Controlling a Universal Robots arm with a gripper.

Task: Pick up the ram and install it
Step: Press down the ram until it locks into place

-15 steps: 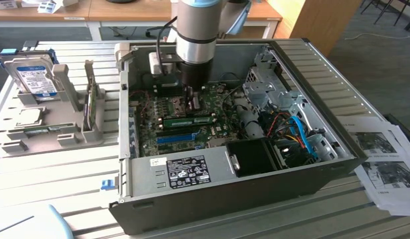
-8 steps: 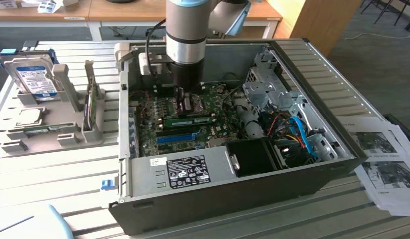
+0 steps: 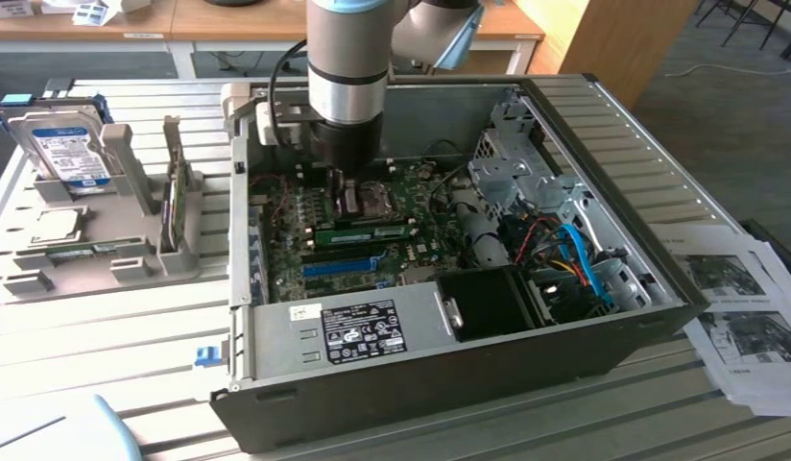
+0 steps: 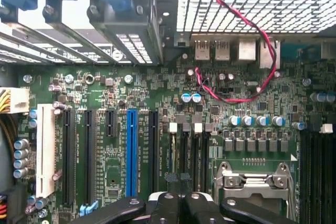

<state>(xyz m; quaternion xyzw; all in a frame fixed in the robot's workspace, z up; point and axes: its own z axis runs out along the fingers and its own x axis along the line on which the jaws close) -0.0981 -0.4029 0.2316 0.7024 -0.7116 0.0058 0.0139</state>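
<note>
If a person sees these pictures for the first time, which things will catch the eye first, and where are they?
The open computer case fills the middle of the exterior view, and the robot arm reaches down into it over the green motherboard. A green ram stick lies in a slot on the board, just below the gripper. At the exterior view's left, a silver hard drive with a blue-and-white label stands in a grey holder.
</note>
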